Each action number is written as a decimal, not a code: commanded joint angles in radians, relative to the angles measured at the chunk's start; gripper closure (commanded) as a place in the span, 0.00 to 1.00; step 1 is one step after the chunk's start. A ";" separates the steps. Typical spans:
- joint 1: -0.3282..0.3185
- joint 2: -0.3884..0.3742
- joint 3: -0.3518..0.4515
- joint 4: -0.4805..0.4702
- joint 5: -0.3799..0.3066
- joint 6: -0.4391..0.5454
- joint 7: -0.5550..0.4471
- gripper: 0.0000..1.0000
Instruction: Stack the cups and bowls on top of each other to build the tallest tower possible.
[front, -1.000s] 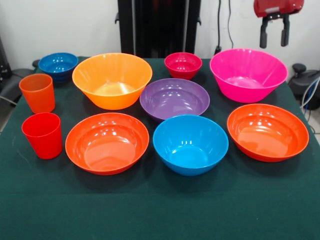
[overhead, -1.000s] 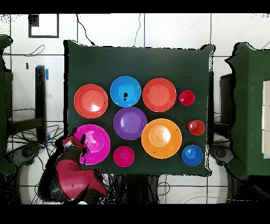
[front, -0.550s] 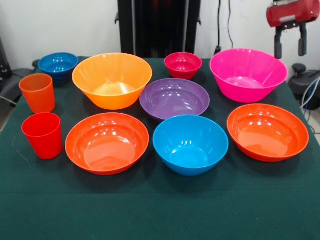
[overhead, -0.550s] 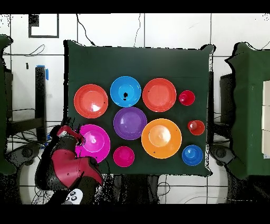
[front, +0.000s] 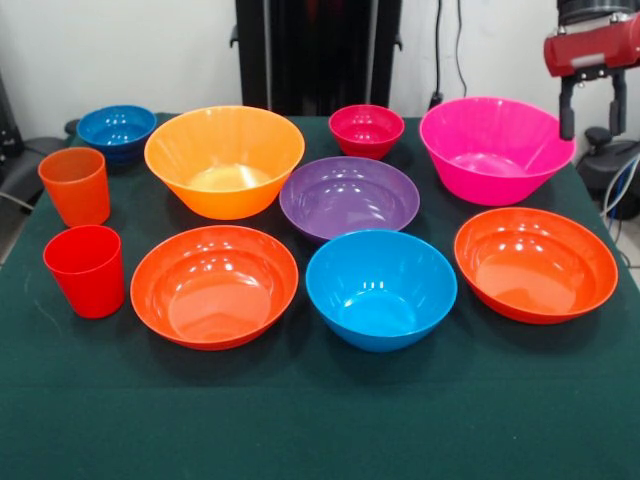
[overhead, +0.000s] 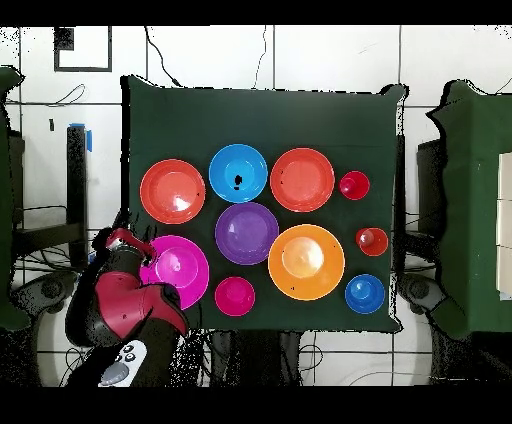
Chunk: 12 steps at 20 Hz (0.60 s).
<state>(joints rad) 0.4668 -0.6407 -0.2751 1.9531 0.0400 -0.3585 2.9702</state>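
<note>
Green cloth covers the table (front: 300, 420). Nothing is stacked yet; every bowl and cup sits alone on the cloth. In the front view, the purple bowl (front: 349, 196) is in the middle. The big orange bowl (front: 224, 160) is at 10 o'clock from it, and the small crimson bowl (front: 366, 130) is at 12. The big pink bowl (front: 497, 148) is at 2 o'clock. The light blue bowl (front: 380, 289) is at 6, with a red-orange bowl (front: 214, 286) at 8 and another red-orange bowl (front: 535, 263) at 4. The small dark blue bowl (front: 116, 131), orange cup (front: 75, 186) and red cup (front: 86, 270) are far out at 9. The gripper (front: 592, 103) hangs open and empty by the pink bowl's outer rim.
</note>
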 joint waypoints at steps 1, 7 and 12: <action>-0.010 0.073 0.000 -0.029 -0.006 0.131 -0.037 0.00; -0.043 0.087 -0.004 -0.015 0.003 0.150 -0.012 0.00; -0.023 0.074 -0.041 0.000 0.039 0.188 0.006 0.00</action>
<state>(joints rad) 0.4406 -0.5902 -0.3328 1.9508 0.0435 -0.3382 2.9702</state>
